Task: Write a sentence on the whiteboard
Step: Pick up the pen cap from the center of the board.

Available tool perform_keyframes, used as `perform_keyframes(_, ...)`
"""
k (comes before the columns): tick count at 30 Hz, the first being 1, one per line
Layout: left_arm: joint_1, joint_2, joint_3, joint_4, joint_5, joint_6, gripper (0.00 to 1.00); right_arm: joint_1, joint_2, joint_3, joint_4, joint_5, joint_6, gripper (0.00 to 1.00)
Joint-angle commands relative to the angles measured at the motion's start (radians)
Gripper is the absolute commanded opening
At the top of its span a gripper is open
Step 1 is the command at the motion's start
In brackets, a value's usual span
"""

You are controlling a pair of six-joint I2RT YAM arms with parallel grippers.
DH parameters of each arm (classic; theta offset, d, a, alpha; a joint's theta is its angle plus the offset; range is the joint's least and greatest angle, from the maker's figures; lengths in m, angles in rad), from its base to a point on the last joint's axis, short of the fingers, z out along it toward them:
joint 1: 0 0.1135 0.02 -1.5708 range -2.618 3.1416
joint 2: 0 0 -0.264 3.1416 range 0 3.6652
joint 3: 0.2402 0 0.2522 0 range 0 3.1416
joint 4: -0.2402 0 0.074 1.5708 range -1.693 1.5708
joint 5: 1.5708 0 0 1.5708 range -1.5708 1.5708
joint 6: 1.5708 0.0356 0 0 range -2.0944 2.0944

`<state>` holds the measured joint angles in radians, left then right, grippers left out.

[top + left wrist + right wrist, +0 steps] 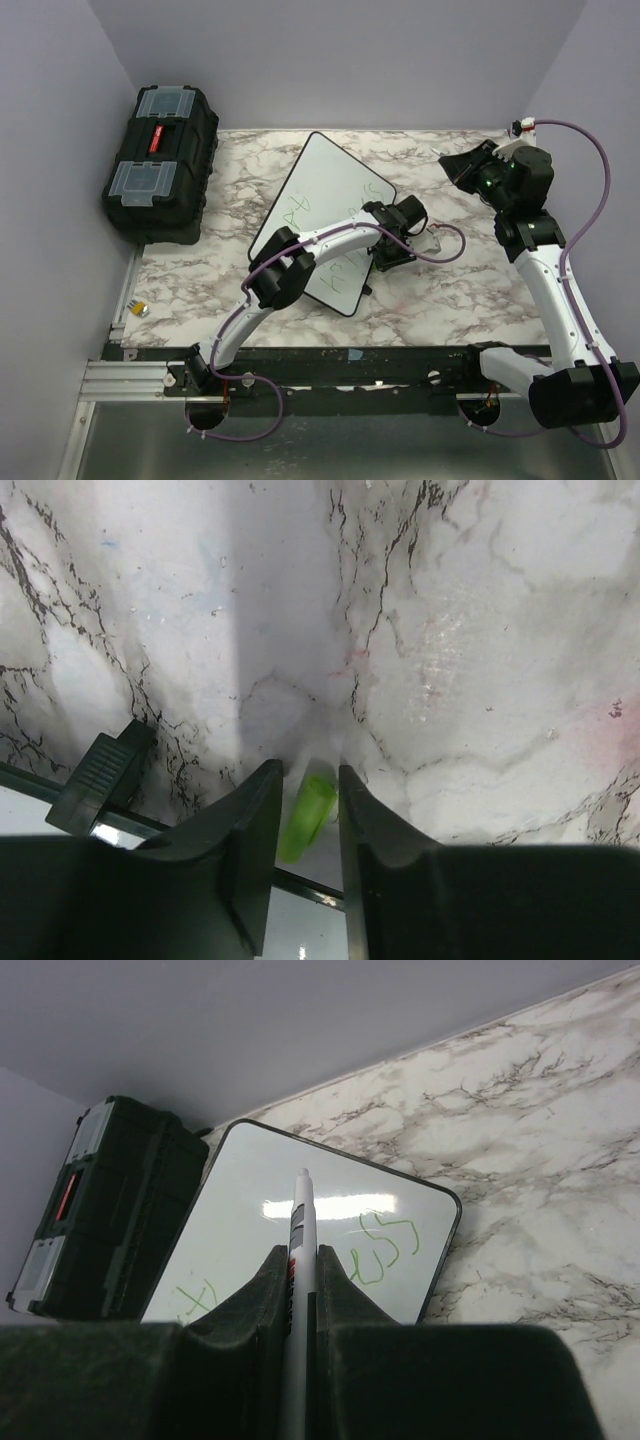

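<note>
Glossy rounded whiteboard (322,172) — veined marble table (455,292)

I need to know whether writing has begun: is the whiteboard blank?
No, green letters show on the whiteboard in the right wrist view.

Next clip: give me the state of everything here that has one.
whiteboard: lying flat, turned askew
sentence: some green letters written
toolbox: closed
right gripper: shut on the white marker
left gripper: jaws narrow around the green cap, grip unclear
</note>
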<state>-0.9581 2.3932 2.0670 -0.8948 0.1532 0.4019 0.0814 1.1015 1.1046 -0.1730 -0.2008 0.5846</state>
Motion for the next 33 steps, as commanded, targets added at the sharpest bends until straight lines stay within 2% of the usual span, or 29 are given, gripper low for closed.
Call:
perform_keyframes(1, -0.001, 0.029, -0.096, 0.004, -0.029, 0.0, 0.25, 0.002, -0.006, -0.016, 0.015, -0.022, 0.005, 0.01)
perform_keyframes(6, -0.001, -0.006, -0.149, 0.032, -0.009, -0.01, 0.23, 0.003, -0.006, -0.023, 0.016, -0.026, 0.007, 0.01)
perform_keyframes(11, -0.002, -0.047, -0.177, 0.053, -0.012, -0.013, 0.38, 0.003, -0.008, -0.025, 0.016, -0.03, 0.008, 0.01)
perform_keyframes(14, -0.002, -0.055, -0.181, 0.04, -0.025, 0.003, 0.44, 0.002, -0.009, -0.026, 0.017, -0.033, 0.009, 0.01)
perform_keyframes(33, 0.039, -0.103, -0.295, 0.037, -0.085, 0.025, 0.39, 0.003, -0.006, -0.029, 0.01, -0.035, 0.008, 0.01)
